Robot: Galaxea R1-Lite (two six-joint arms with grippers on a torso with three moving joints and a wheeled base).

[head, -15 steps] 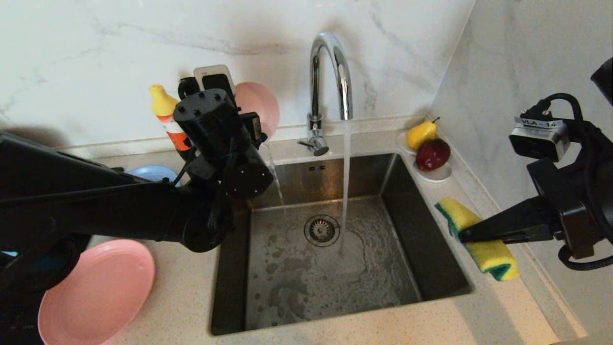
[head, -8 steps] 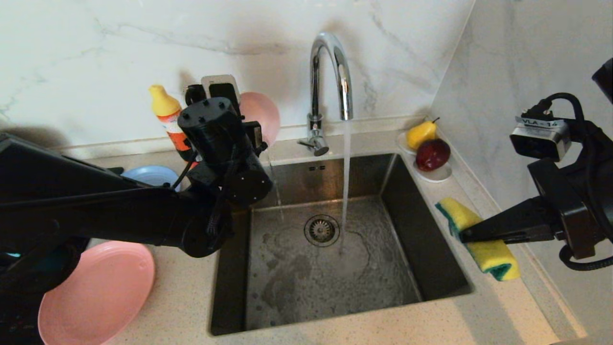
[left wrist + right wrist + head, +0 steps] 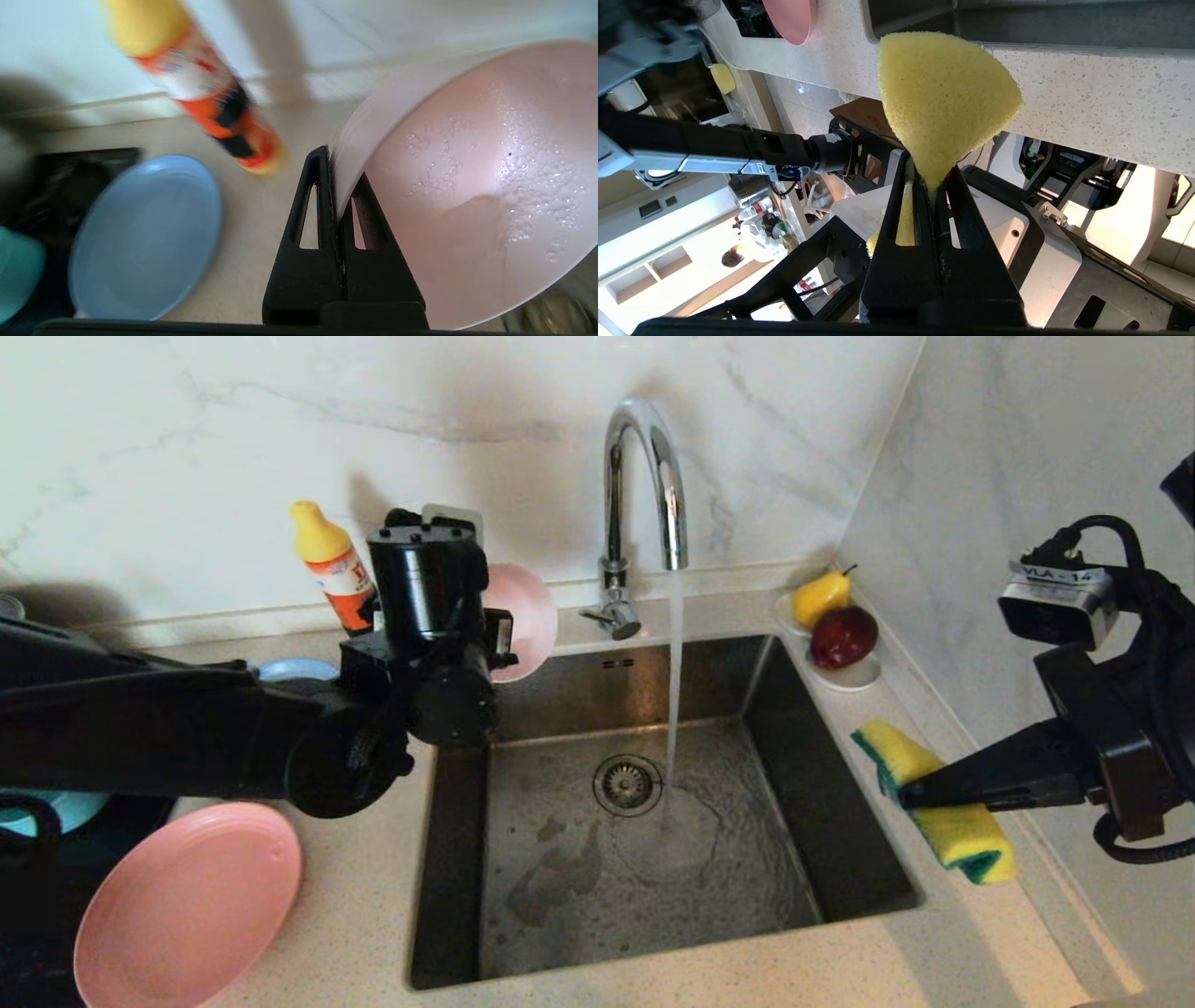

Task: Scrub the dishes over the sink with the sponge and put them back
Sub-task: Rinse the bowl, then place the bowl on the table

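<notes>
Head view, sink station, items as found. Left gripper (image 3: 334, 186): closed tight on the rim of the pale pink bowl (image 3: 467, 186), one finger inside and one outside the wall; the bowl is carried tilted on edge at the sink's (image 3: 448, 859) back left corner, its wet beaded inside turned toward the wrist camera, a hold that likely lets rinse water drain off. Right gripper (image 3: 910, 793): clamped on the middle of the sponge (image 3: 934, 807), pinching it so that both ends bulge out either side of the fingers; it hangs off the basin's right edge, apparently kept clear of the water while the bowl is dealt with. Tap (image 3: 644, 476): running, stream falling between the two grippers onto the sink floor beside the drain (image 3: 627, 785). Beside the left gripper on the counter (image 3: 373, 896): grey-blue plate (image 3: 145, 238) lying flat just beyond the fingers, an orange-and-yellow detergent bottle (image 3: 331, 565) standing behind it, a teal bowl (image 3: 18, 275) at the far side, only partly seen. Salmon-pink plate (image 3: 187, 905): flat on the counter in front of the left arm, well apart from the gripper. Beyond the right gripper, at the back corner: small white dish (image 3: 845, 677) holding a pear (image 3: 822, 597) and a dark red fruit (image 3: 843, 637). Obstructions, by judgement: the bottle and the grey-blue plate crowd the spot where the bowl would be set down; the tap neck stands close on the other side.
</notes>
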